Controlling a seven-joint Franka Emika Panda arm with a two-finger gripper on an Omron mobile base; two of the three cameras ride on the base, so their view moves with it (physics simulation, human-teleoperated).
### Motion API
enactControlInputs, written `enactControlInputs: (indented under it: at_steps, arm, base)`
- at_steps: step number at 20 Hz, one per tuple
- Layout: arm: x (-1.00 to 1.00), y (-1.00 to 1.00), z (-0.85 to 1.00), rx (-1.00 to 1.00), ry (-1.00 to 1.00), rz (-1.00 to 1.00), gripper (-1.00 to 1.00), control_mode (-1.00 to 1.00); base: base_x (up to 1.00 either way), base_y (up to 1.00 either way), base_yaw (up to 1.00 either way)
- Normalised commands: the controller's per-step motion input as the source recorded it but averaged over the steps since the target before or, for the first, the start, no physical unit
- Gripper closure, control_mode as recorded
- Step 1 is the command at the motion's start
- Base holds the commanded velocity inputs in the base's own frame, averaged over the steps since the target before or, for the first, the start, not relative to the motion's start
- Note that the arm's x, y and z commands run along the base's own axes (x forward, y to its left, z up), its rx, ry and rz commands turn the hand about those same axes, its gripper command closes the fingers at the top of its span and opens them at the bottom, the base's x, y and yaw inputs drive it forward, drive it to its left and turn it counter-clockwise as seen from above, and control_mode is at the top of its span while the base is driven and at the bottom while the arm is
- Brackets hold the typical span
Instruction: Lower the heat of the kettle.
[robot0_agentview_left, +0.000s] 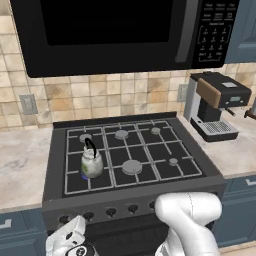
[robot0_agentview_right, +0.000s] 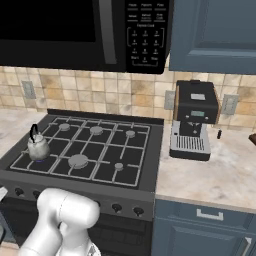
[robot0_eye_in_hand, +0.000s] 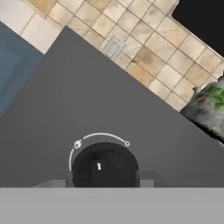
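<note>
Kettle upright on the front-left burner of the stove, small and rounded, silvery-grey with a greenish sheen, thin black arched handle raised above the domed lid; also visible at the left edge of the grate in the right base view and at the right edge of the hand view. Faint blue glow at the kettle base. Remaining burners bare. Row of black knobs along the stove front panel below the grate. Gripper low at the left end of that panel, in front of the leftmost knob. Jaws closed on that knob, one dark tip at each side of the round black dial in the hand view. White tick on the knob face, thin white arc with a small mark at each end printed on the panel above the knob. Black microwave mounted over the stove. Boxy black-and-silver coffee machine on the countertop to the right of the stove, well apart from the kettle. Beige tiled wall behind, with a wall outlet to the left.
</note>
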Motion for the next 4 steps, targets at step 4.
enactControlInputs:
  at_steps: [4]
  arm:
    - [0.0,0.0,0.1,0.5,0.0,-0.26,1.0,-1.0]
  base:
    - [0.0,0.0,0.0]
